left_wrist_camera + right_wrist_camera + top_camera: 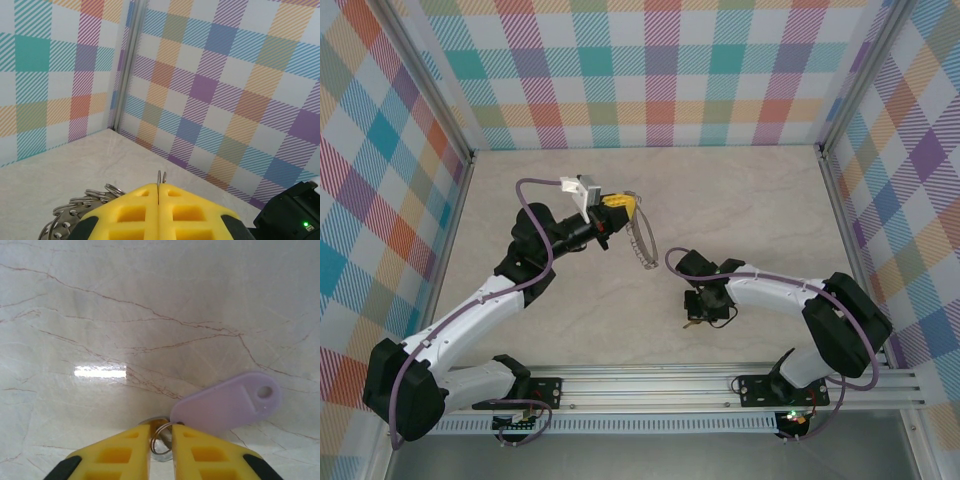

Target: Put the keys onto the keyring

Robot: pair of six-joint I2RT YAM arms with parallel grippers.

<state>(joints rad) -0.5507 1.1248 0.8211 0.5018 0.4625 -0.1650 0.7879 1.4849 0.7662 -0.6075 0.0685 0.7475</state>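
Note:
The keyring [642,243], a flat silver metal band bent into a ring with small loops on its rim, hangs tilted above the table at back centre-left. My left gripper [617,204] is shut on its upper edge. In the left wrist view a bit of wire [161,176] pokes up between the closed yellow fingers [130,215], and several loops [75,207] show at lower left. My right gripper [698,318] points down at the table near front centre. The key's lilac head [227,402] lies flat on the marble. My right gripper [161,426] has its jaws nearly together around the key's small wire loop, with a bit of silver metal beneath.
Plaid walls [650,70] enclose the marble table [750,210] on three sides, with a metal corner post [127,65] ahead of the left gripper. An aluminium rail [650,385] carrying both arm bases runs along the near edge.

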